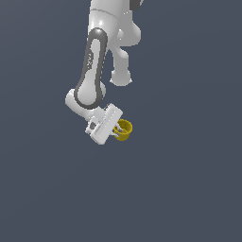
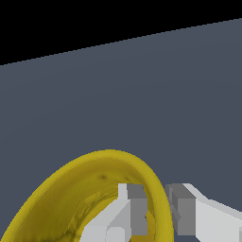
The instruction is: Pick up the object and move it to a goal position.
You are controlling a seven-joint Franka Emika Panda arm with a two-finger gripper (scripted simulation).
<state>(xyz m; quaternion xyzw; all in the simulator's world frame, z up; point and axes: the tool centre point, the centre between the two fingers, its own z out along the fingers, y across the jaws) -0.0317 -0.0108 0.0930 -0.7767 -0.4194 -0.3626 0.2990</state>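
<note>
Floor (image 1: 189,189) fills both views as one plain slate-grey surface; no edge or corner of it shows in the exterior view, so places cannot be tied to a table edge. In the wrist view it ends at one straight slanted line, with black beyond.

One arm (image 1: 94,66) reaches down from the top of the exterior view, white with a dark grey band along its forearm. Its upper part is cut off by the top of the picture.

One gripper (image 1: 116,131) sits at the arm's end, tilted, its white block facing the exterior view's right. Two fingers (image 2: 132,208) show in the wrist view, one inside the cup and one outside, pinching the cup's wall between them with only the wall's thickness left between the pads.

One cup (image 1: 125,130), mustard yellow with a rimmed lip, lies just beside the gripper block on the exterior view's right, near the middle of that view. Whether it rests on the floor or hangs above it cannot be told. In the wrist view the cup (image 2: 90,189) is cut off at the lower edge, showing only part of its rim and inside.
</note>
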